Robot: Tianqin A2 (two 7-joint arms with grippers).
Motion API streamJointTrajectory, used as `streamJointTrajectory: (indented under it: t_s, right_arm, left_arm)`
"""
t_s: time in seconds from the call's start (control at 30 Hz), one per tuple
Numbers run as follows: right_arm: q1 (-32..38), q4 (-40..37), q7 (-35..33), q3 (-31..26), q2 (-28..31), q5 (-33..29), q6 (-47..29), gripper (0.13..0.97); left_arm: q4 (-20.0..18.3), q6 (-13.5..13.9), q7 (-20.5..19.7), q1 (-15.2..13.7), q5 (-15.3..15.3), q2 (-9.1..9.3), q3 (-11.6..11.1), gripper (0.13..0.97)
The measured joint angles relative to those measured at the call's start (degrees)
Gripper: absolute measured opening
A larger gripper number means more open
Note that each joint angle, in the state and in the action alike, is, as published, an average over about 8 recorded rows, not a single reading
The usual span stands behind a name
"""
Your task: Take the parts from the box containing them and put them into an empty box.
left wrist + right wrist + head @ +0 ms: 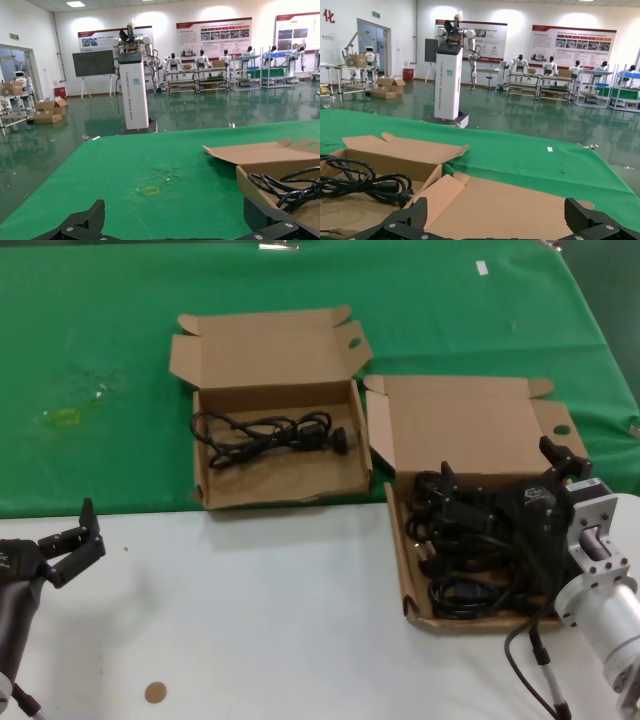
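While left hand (88,536) idles open, open-fingered right hand (505,472) overhangs tangled black cords (470,550).

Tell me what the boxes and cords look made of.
Both boxes look like plain brown cardboard, matte, with folded flaps and cut edges. The cords look like black rubbery plastic, slightly glossy, lying in loose bends.
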Motion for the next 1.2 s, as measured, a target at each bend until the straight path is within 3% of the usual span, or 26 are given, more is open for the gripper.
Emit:
streamJointTrajectory:
  t_s: [1.2]
  right_arm:
    - [0.00,0.00,0.00,0.00,0.00,0.00,0.00,0.966]
  left_arm:
    - [0.00,0.00,0.00,0.00,0.00,0.00,0.00,0.966]
